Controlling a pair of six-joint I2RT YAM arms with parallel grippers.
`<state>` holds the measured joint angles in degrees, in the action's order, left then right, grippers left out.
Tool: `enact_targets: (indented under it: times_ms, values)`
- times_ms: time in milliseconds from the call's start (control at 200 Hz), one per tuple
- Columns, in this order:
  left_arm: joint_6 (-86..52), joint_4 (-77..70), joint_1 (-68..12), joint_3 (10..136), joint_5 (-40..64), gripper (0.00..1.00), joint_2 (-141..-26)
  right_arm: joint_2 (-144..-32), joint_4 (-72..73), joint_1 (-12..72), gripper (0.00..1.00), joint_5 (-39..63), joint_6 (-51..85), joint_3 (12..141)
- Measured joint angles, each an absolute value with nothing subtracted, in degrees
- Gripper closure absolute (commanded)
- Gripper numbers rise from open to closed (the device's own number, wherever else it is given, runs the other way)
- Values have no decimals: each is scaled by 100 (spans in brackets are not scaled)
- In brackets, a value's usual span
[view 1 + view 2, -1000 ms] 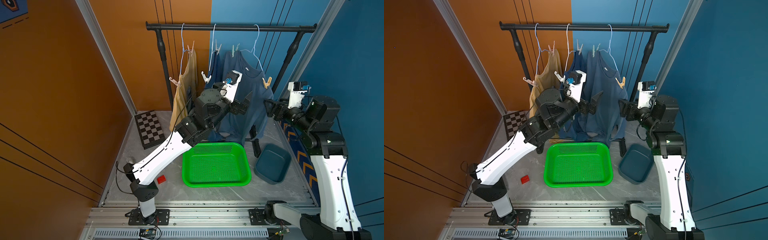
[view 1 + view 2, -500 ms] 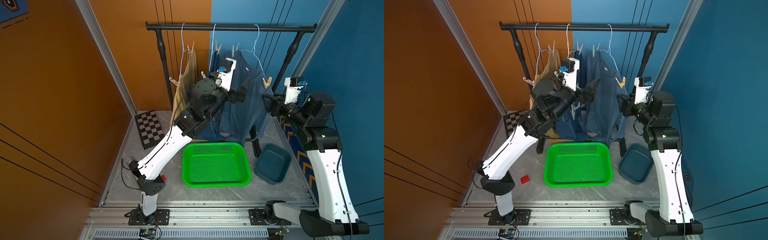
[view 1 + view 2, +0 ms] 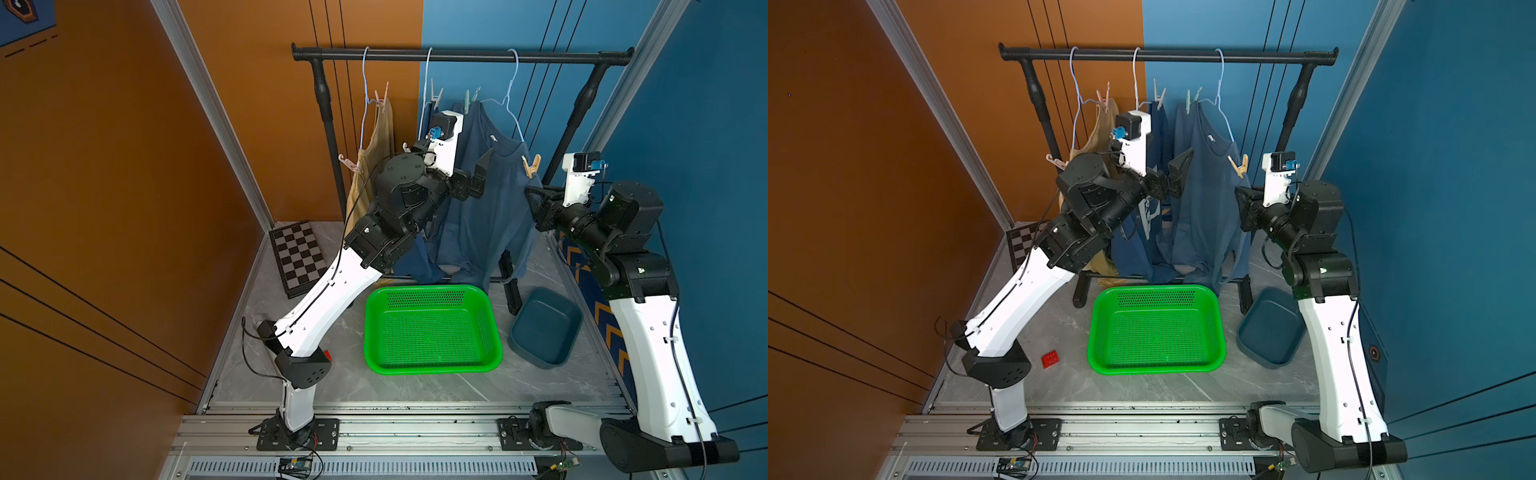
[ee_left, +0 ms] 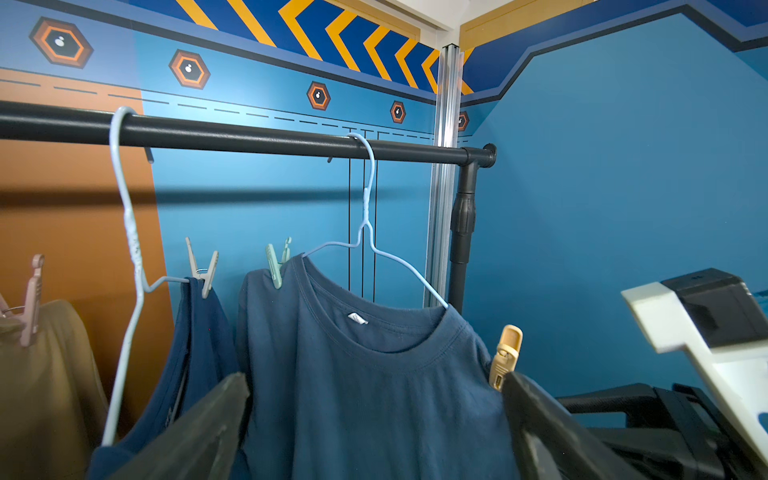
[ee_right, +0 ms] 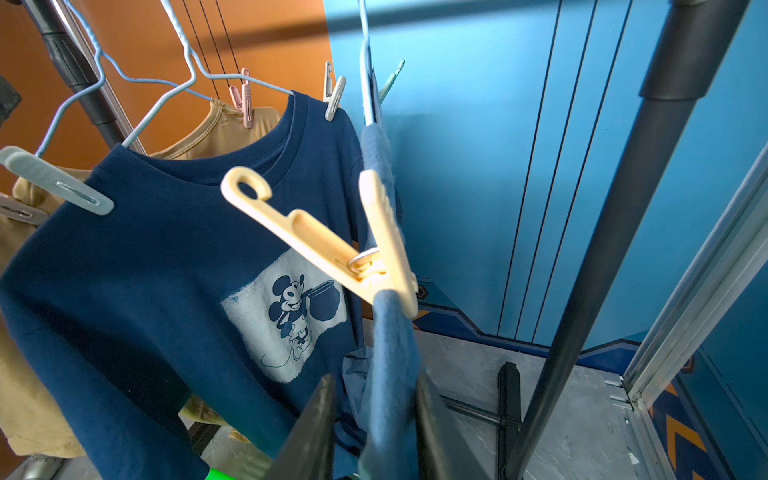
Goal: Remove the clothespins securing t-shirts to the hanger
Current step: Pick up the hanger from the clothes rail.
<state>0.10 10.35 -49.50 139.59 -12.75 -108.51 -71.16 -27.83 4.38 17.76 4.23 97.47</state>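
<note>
Three t-shirts hang on hangers from a black rail (image 3: 457, 54): pale yellow (image 3: 376, 141), dark navy with a white print (image 5: 145, 257), and slate blue (image 3: 486, 224). A yellow clothespin (image 5: 332, 249) clips the slate blue shirt's near shoulder (image 3: 530, 165). Just below that pin, my right gripper (image 5: 376, 384) straddles the same shirt's hanging fabric, jaws narrow, with a gap still showing on one side. My left gripper (image 4: 374, 386) is wide open before that shirt's chest (image 3: 473, 178). Pink (image 4: 31, 299), white (image 4: 203, 270) and mint green (image 4: 276, 266) clothespins sit on the far shoulders.
A green basket (image 3: 432, 365) and a dark blue tub (image 3: 544, 328) stand on the floor under the shirts. A chessboard (image 3: 297, 257) lies flat near the left wall. A red brick (image 3: 1050, 359) lies near the left arm's base. The rack's uprights flank the shirts.
The left arm rose up in front of the shirts, jaws staying wide. The right arm edged toward the slate blue shirt and its jaws narrowed around the fabric.
</note>
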Motion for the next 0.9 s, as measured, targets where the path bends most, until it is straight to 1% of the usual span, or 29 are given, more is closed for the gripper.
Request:
enact_targets:
  times_ms: [195, 325, 445, 496, 901]
  values:
    - [-60, 814, -4950, 13959, -1046, 2, -10855, -7116, -2779, 550, 83, 1603, 346, 9747]
    - [-115, 657, -4950, 13965, -952, 2, -10855, -7116, -2759, 569, 87, 1514, 318, 9747]
    - [-115, 622, -4941, 13976, -910, 2, -10855, -7116, -2729, 580, 95, 1455, 285, 9747]
    - [-113, 596, -4939, 13976, -886, 2, -10855, -7116, -2720, 596, 100, 1424, 296, 9747]
    - [-113, 534, -4939, 13976, -873, 2, -10855, -6906, -2460, 676, 100, 1127, 294, 9631]
